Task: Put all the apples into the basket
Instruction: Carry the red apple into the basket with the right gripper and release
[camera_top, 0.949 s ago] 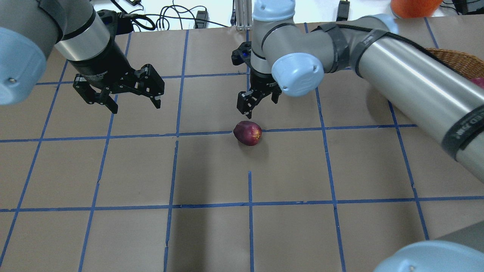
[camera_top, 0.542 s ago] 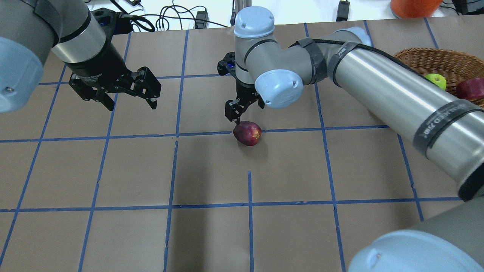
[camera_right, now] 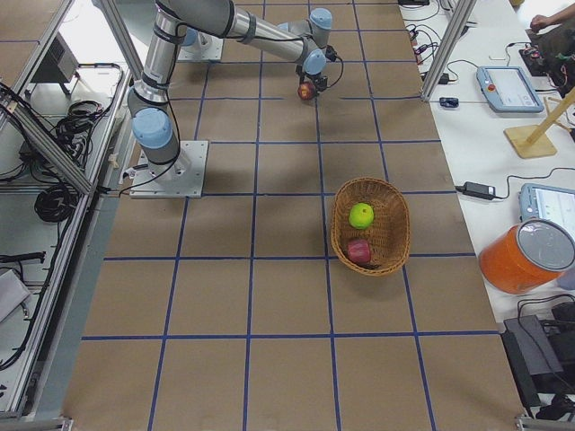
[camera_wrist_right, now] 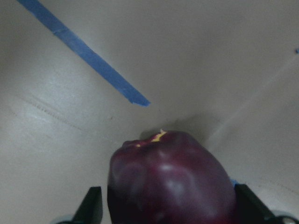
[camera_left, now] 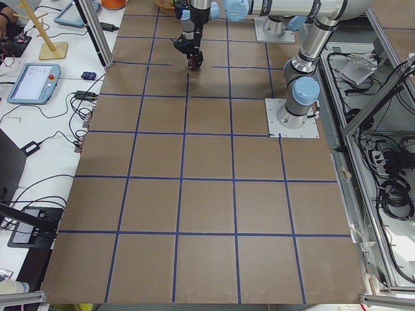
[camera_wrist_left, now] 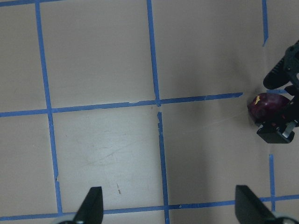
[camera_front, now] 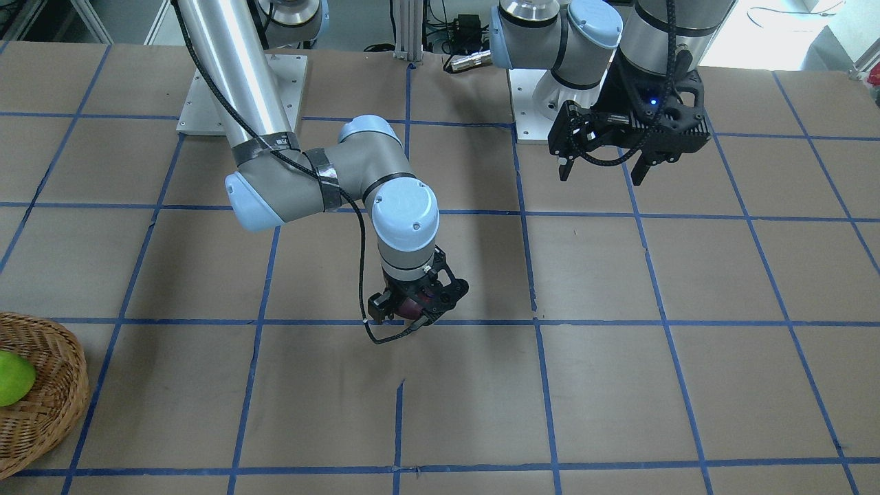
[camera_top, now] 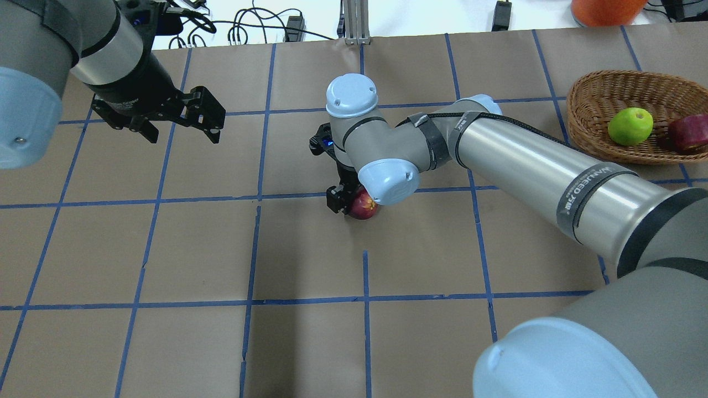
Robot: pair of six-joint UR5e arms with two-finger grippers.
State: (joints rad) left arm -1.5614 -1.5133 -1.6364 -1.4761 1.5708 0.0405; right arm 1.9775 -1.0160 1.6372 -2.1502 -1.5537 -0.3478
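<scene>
While the green apple (camera_top: 630, 126) and red apple (camera_top: 687, 132) sit in the basket (camera_top: 593, 105), my open right pincer (camera_front: 411, 311) straddles the last, maroon apple (camera_top: 365, 209).

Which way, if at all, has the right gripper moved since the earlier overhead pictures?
Yes. In the overhead view the right gripper has dropped from beyond the blue tape line onto it, toward the camera, and now straddles the unmoved maroon apple.
</scene>
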